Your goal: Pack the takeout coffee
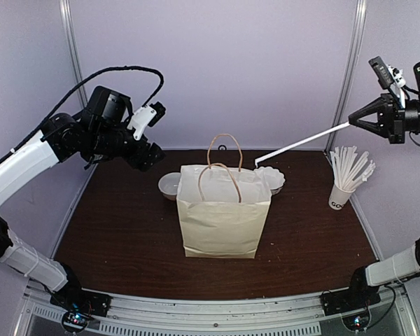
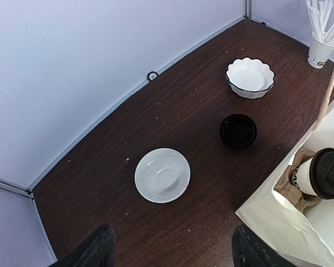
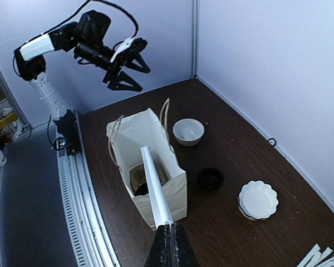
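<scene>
Small white lettered paper cup with black plastic lid (image 2: pixel 317 175) sits inside the cream paper bag (image 1: pixel 222 217). The right gripper (image 1: pixel 355 121), clamped on a long white stick (image 1: pixel 301 142) above the bag, should ease it in between the handles (image 1: pixel 224 150); the left gripper (image 3: pixel 132 71) gapes empty left of the bag

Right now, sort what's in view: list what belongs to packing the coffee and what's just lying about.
For the job: coffee cup with its lid on, standing inside the paper bag; white stick pinched in the shut right hand, likely going in too.

Lying about: smooth bowl; scalloped bowl; loose black lid on the table; cup of sticks.
</scene>
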`<state>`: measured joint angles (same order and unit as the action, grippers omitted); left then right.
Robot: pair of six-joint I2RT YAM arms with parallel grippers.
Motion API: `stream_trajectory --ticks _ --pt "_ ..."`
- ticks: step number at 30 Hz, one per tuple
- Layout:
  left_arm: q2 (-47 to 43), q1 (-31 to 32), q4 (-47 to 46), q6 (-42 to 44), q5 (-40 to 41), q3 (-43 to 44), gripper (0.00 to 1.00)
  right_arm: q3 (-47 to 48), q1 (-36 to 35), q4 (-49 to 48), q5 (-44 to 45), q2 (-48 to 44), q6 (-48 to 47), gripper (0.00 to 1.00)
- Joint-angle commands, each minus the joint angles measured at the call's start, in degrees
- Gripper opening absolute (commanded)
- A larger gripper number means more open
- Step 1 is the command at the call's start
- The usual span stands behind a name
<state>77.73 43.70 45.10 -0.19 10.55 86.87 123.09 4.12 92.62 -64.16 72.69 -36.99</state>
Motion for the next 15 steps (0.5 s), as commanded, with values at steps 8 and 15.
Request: stream_trajectory --ticks 8,15 --pt "-2.25 -0.55 -0.27 -1.74 1.22 -0.37 0.76 -7.65 -25.57 -8.42 17.24 5.18 5.12 0.0" --pt "-4.15 -0.55 0.01 -2.42 1.39 -1.84 0.76 1.74 -41.59 -9.88 31.27 19.74 5.63 0.0"
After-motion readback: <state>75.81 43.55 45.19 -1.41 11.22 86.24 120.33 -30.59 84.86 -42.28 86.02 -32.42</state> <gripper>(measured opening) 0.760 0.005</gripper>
